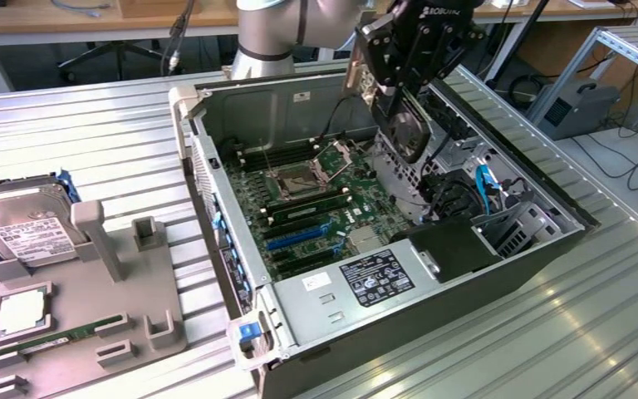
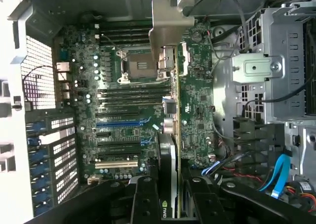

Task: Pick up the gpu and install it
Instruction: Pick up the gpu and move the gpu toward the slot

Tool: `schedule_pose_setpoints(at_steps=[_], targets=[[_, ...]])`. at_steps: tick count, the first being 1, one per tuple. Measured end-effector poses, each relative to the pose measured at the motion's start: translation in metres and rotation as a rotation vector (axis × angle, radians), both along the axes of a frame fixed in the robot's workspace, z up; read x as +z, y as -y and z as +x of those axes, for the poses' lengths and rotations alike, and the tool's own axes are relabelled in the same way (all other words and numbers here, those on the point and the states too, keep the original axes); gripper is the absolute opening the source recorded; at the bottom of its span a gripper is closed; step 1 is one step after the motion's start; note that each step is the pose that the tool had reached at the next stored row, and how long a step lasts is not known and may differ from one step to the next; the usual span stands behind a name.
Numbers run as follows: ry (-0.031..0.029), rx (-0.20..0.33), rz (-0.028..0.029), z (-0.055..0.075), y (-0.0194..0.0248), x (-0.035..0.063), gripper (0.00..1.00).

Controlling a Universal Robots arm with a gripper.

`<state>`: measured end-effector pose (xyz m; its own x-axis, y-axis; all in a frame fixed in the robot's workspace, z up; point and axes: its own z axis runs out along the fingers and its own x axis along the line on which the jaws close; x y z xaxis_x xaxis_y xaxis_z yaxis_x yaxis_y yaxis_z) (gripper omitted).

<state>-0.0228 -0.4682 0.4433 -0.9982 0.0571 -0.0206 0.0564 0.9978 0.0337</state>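
**Legible markings in and around the open computer case**

Above the case, the hand [image 1: 399,98] bears white lettering [image 1: 444,10], cut off at the frame edge, apparently ROBOTIQ. Over the case interior, the gpu [image 2: 166,174] shows the NVIDIA emblem and partial wordmark [image 2: 164,210]. Inside the case, the power supply label [image 1: 375,278] has print too fine to read, as does the hard drive label [image 1: 26,233] beside the case.

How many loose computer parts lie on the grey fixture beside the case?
3: a hard drive at the far end of the fixture, a processor chip in the middle, and a green memory stick nearest the camera. The fixture runs off frame; more may be hidden.
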Motion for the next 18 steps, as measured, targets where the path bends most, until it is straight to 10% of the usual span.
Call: schedule_pose_setpoints(at_steps=[18], targets=[[0.0, 0.0, -0.0001, 0.04, 0.0, 0.0, 0.27]])
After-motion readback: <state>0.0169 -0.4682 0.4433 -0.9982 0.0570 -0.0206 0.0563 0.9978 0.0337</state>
